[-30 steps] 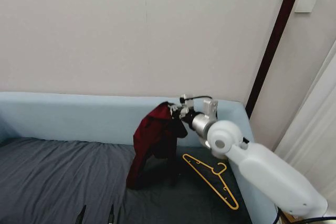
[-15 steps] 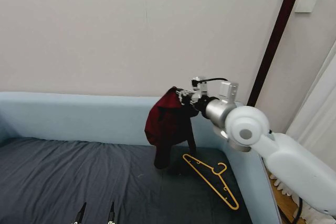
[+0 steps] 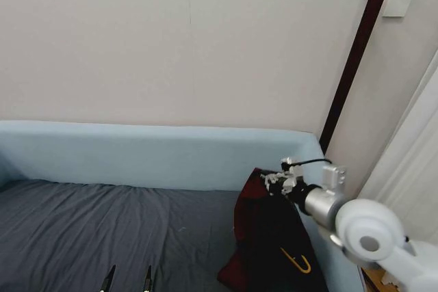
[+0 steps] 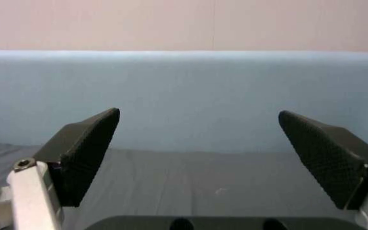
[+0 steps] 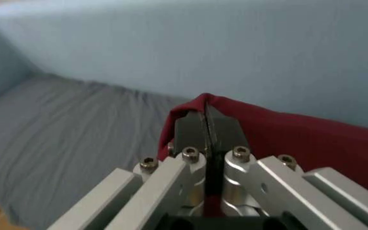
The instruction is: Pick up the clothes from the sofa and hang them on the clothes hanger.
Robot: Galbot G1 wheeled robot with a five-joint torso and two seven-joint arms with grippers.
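Note:
A dark red garment (image 3: 263,237) hangs from my right gripper (image 3: 268,178) at the right end of the sofa, its lower part resting on the seat. The right wrist view shows the right gripper (image 5: 205,122) shut on a fold of the red garment (image 5: 299,139). The cloth covers most of a yellow clothes hanger (image 3: 296,262); just its front corner shows. My left gripper (image 3: 128,278) sits low at the front, over the seat. In the left wrist view the left gripper (image 4: 200,143) is open with nothing between its fingers (image 4: 85,148).
The sofa has a light blue backrest (image 3: 137,155) and a dark grey seat (image 3: 89,230) that is bare to the left. A dark wooden post (image 3: 352,59) stands at the right, with a pale curtain (image 3: 410,169) beyond it.
My right arm has swung right and down with the red garment, from near the backrest top to low over the sofa's right end. The garment now covers most of the hanger.

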